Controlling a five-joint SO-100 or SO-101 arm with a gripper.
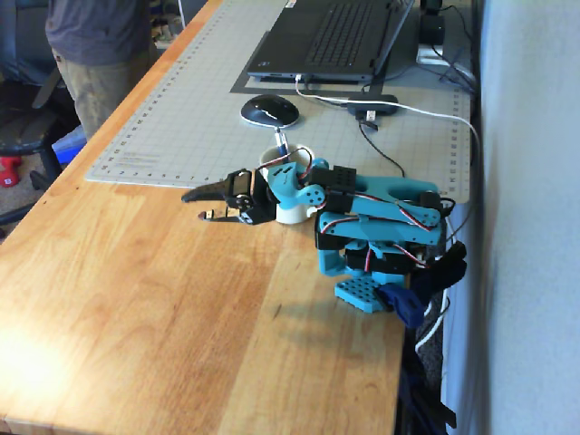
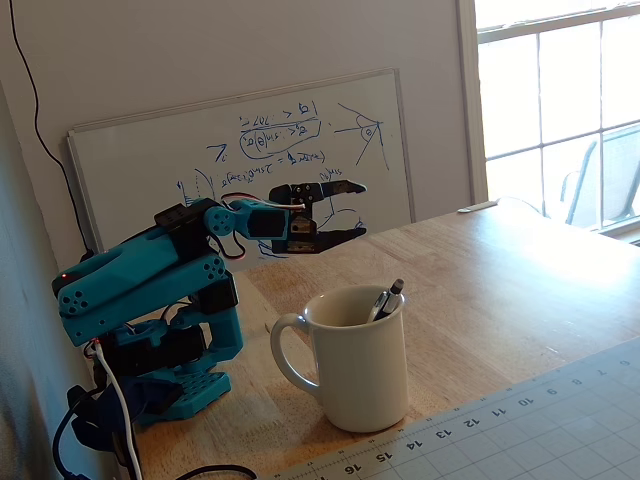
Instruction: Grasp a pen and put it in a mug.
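The white mug [image 2: 358, 367] stands on the wooden table just off the cutting mat's edge; in a fixed view it [image 1: 292, 210] is mostly hidden behind the blue arm. The dark pen [image 2: 386, 300] leans inside the mug with its silvery end above the rim; its top [image 1: 281, 142] pokes up behind the arm. My gripper [image 1: 205, 204] is held level above the bare wood, away from the mug, with its black jaws parted and nothing between them. It also shows in the other fixed view [image 2: 352, 210].
A computer mouse [image 1: 269, 110], a laptop [image 1: 331, 38] and a cabled hub [image 1: 372, 104] lie on the grey cutting mat [image 1: 181, 118]. A person [image 1: 95, 45] stands at the table's far left. A whiteboard [image 2: 240, 150] leans on the wall behind the arm.
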